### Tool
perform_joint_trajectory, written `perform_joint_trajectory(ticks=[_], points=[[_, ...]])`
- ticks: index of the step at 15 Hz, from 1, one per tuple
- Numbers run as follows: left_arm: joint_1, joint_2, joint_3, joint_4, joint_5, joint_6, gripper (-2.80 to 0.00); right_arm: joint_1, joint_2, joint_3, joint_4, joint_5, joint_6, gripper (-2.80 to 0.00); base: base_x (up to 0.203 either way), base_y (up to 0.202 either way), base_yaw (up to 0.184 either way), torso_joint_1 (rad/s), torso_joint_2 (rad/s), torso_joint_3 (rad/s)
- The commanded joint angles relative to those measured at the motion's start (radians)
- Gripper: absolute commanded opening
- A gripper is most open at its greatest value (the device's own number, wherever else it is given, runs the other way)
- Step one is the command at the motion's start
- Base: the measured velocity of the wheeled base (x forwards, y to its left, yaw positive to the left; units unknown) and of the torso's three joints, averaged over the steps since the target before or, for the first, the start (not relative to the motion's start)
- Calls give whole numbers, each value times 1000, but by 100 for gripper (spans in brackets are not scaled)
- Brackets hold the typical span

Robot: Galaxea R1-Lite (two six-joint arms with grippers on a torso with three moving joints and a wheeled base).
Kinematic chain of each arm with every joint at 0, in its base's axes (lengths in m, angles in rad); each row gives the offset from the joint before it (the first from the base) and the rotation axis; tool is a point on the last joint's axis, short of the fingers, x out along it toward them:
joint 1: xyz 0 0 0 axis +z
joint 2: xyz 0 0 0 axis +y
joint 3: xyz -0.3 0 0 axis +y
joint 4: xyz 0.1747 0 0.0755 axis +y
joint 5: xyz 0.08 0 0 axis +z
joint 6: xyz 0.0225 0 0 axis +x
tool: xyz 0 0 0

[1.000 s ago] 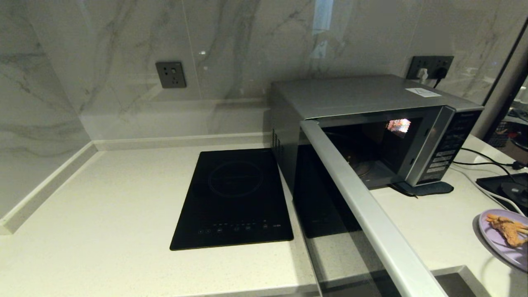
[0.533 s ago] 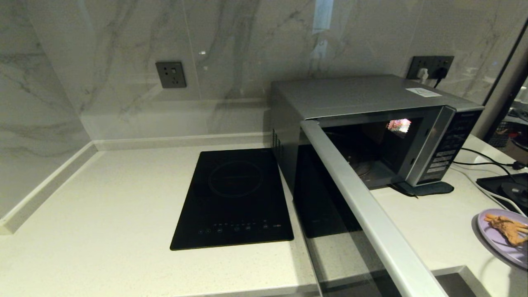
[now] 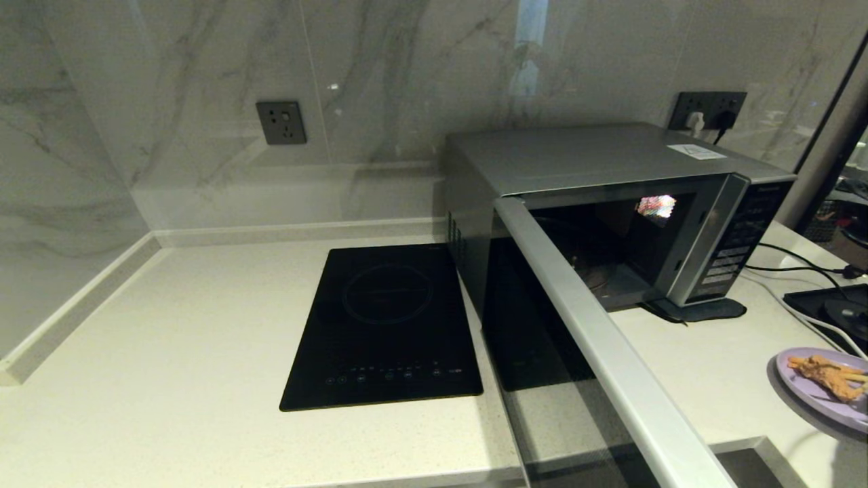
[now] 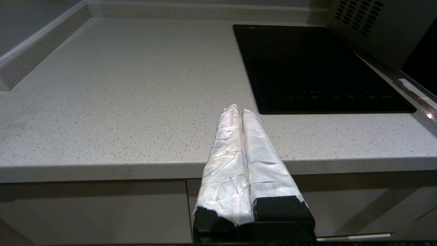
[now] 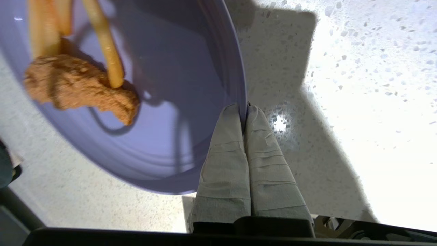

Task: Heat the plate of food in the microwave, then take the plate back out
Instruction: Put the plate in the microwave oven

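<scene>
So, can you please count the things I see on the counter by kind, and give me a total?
Microwave, door open: 1
Black glass hob: 1
Plate of food, rim pinched by the right claw: 1
Dark flat device at the right edge, cut off: 1
Total: 4

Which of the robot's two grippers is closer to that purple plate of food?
The right. The right gripper is clamped on the rim of the plate of food; the left gripper hangs shut before the counter's front edge, far from it.
</scene>
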Motion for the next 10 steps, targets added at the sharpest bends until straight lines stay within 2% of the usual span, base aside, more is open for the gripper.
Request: perform_joint_trajectory(ticks=[1,4,7,10], points=[[0,1,0,0,0,0,-280,0,-56,6,3,2,0,-280,0,0,0,0,0,0],[0,1,0,0,0,-1,-280,1,-107,29,3,9,-45,-280,0,0,0,0,0,0],[0,1,0,0,0,-1,-280,2,-141,36,0,89,-52,-280,0,0,0,0,0,0],[0,1,0,0,0,-2,-280,6,-168,56,-20,134,-54,-280,0,0,0,0,0,0]])
